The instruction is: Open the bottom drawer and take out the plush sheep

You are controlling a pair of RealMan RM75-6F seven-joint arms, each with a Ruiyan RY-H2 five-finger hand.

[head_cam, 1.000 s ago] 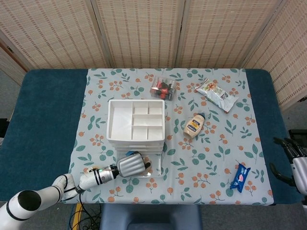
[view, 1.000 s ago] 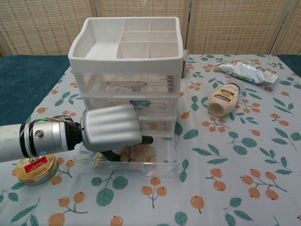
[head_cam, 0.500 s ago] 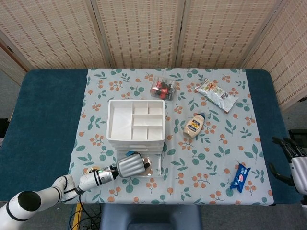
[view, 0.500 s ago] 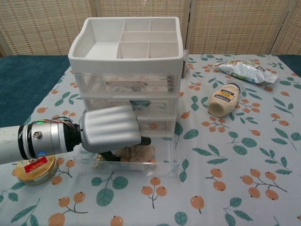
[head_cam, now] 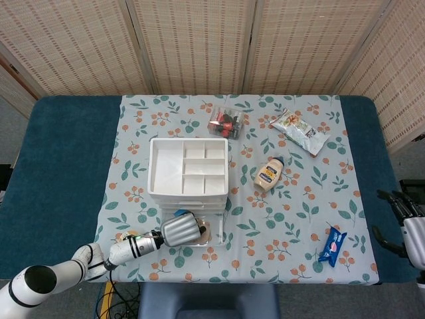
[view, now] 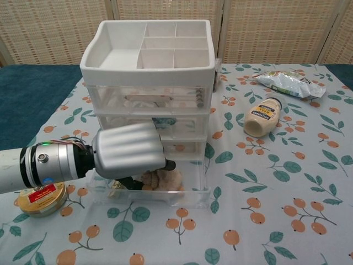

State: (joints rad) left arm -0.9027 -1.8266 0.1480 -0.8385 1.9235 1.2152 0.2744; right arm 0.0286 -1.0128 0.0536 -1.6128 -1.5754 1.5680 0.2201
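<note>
Silver-backed left hand (view: 128,153) sat palm-down over the open bottom drawer (view: 190,193), fingers curled downward into it; from the chest view you couldn't see whether they had actually closed on anything, since the back of the hand covered the contact; call the grasp state unknown. Your left hand (head_cam: 180,229) in the head view covered most of the pulled-out drawer, so same verdict there.

Plush sheep (view: 163,179) lay directly beneath and just to the right of that hand, inside the drawer, near its middle; only a pale tan fuzzy patch showed past the fingertips; its long axis looked roughly left-right along the drawer, but too much was hidden to be sure. So the relation that mattered: sheep under the fingers, drawer front wall between it and you; my read was that the exit had to go up first, then back toward you, clear of that wall and the drawer unit (view: 148,63) overhanging behind.

Right hand (head_cam: 406,211) hung at the far right table edge, well apart from the drawer, fingers apart, holding nothing; left was clearly the nearer one; no reason to bring the right in.
</note>
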